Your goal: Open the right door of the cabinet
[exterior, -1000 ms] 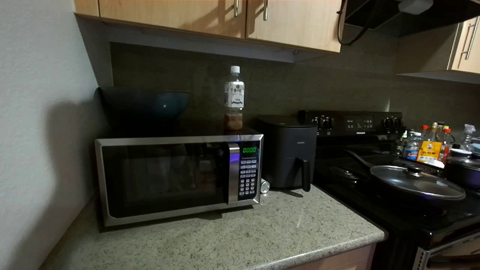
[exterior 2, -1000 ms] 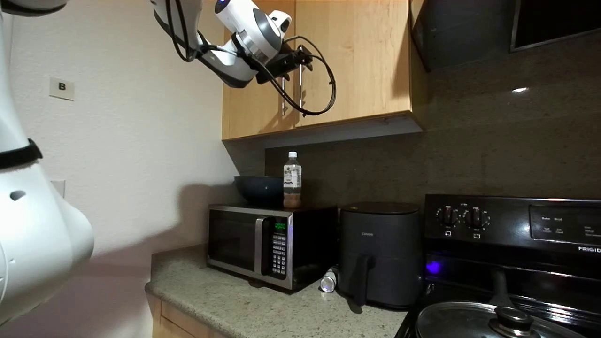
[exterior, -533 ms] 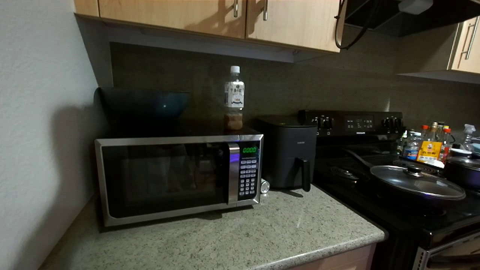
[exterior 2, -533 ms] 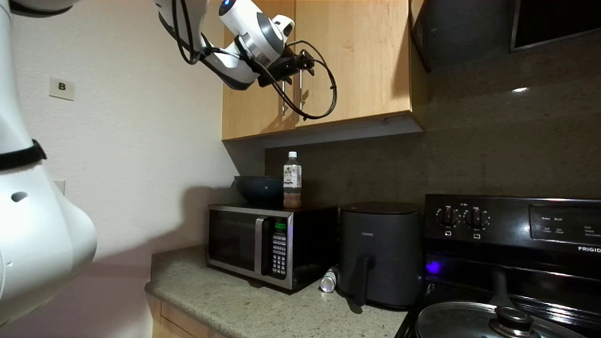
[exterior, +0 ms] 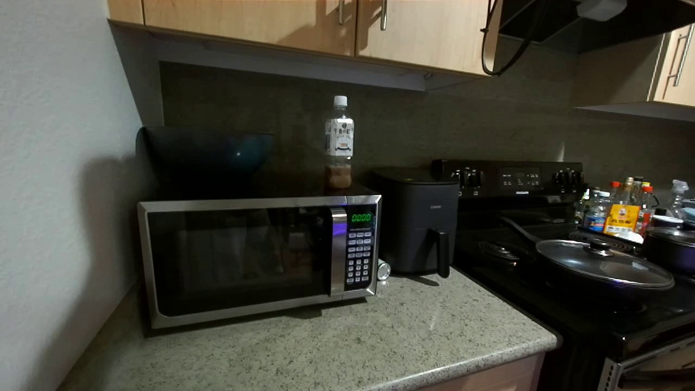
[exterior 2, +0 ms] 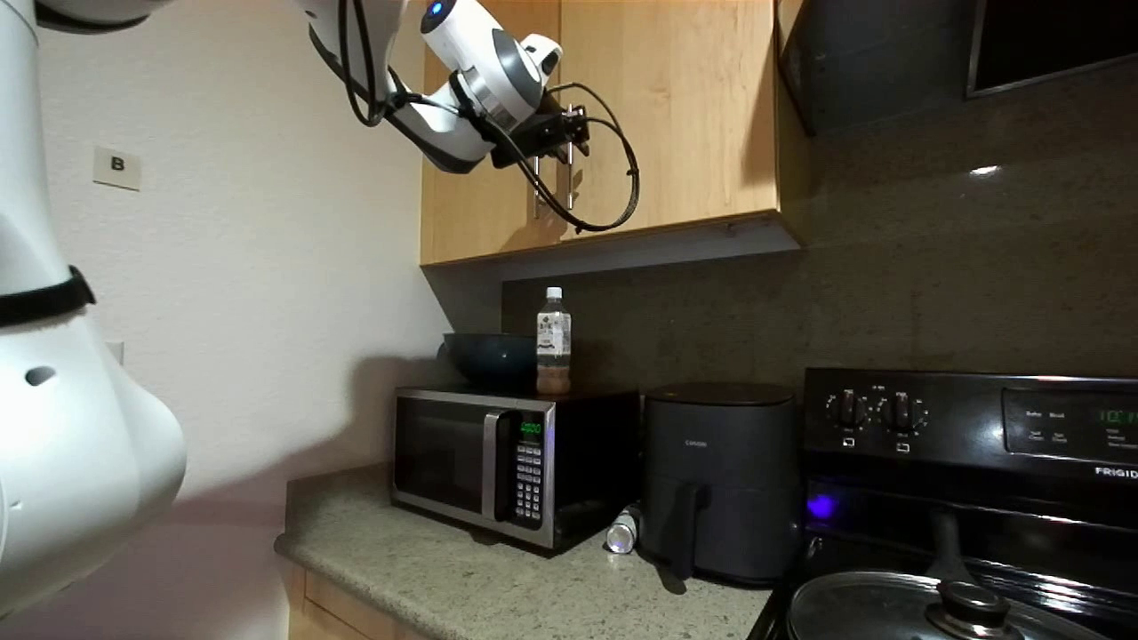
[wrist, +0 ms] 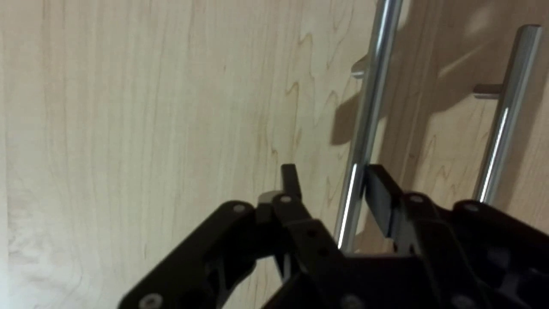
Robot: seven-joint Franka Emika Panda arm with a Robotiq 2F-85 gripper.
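Well-parted fingers (wrist: 381, 197), gripping nothing, straddle the likely stiff, slick bar handle (wrist: 367, 124); clamp there to swing the right door (exterior 2: 676, 116).

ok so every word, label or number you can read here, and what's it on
"B": wall plate
"00:00": microwave display
"FRIGID", cut off by the picture's edge: stove panel
Too small or blurred to read surely: air fryer logo, microwave keypad, drink bottle label, yellow label among the bottles, stove clock digits, stove button labels, stove knob markings
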